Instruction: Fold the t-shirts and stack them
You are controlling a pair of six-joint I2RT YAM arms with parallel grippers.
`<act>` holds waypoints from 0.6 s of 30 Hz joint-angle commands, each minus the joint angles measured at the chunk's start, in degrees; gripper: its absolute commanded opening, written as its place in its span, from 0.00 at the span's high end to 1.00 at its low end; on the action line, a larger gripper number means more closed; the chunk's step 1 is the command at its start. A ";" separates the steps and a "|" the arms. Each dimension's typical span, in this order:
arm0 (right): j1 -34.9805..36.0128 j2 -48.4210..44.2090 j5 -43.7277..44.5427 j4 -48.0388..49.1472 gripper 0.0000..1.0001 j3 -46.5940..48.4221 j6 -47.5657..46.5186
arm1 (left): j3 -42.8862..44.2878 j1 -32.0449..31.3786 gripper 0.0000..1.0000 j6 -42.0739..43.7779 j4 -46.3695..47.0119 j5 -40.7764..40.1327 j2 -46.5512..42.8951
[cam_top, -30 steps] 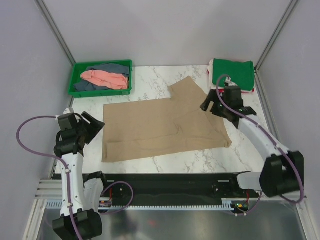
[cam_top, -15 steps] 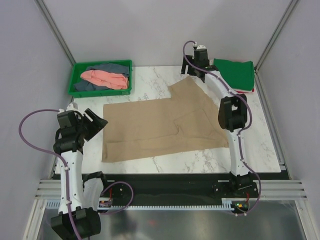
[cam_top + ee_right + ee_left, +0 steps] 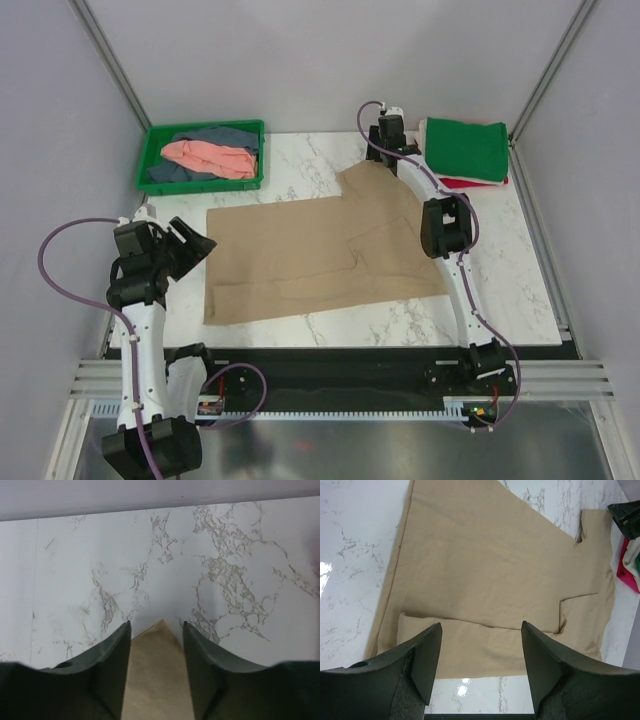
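The right claw [image 3: 156,626], jaws partly open, is straddling a corner of the tan t-shirt [image 3: 157,685], while the left claw [image 3: 481,626] is hovering open.

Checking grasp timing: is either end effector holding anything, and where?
Nothing. The left end effector is open; the right end effector straddles a corner of the tan shirt, jaws apart.

Right arm [image 3: 462,290] stretched far forward, right claw [image 3: 156,625] parted; left arm [image 3: 143,335] folded, left claw [image 3: 481,630] agape.
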 commanded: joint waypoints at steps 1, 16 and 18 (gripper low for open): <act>0.11 0.46 0.52 1.41 0.50 -0.30 0.61 | 0.10 -0.19 0.28 2.39 2.11 1.54 -0.59; 0.11 -14.03 -2.37 4.93 1.00 -13.93 -5.45 | 0.27 0.25 0.30 -0.15 2.63 -4.35 1.77; 0.20 -19.98 -4.83 4.84 1.00 -16.73 -5.72 | 0.71 -0.10 0.32 -1.74 3.77 -5.75 3.45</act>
